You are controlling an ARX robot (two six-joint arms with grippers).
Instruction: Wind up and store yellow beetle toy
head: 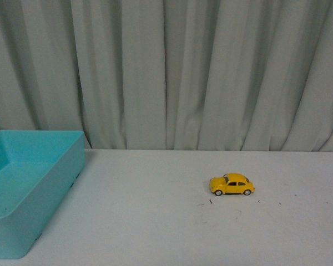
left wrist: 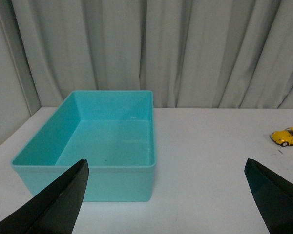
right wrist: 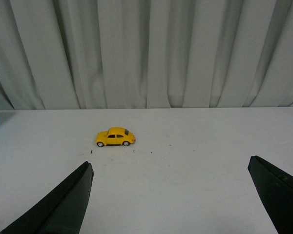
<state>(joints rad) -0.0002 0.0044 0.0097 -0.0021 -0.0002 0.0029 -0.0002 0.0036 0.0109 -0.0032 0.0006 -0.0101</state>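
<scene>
A big curtain [head: 166, 72] hangs across the whole far side. It is pale grey-green and falls in many soft folds, right down to the far edge of the desk [head: 144, 221]. The folds make long dark and light stripes. The desk is white, flat and plain. A few tiny dark specks [head: 211, 201] lie on it, right of the middle. The light is soft and even, and the shadows are faint.

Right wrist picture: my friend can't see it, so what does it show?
A small yellow beetle toy stands on its wheels on a white table, side-on, nothing touching it. The right gripper is wide open and empty, its two dark fingers in the foreground, and pale curtains hang behind.
</scene>
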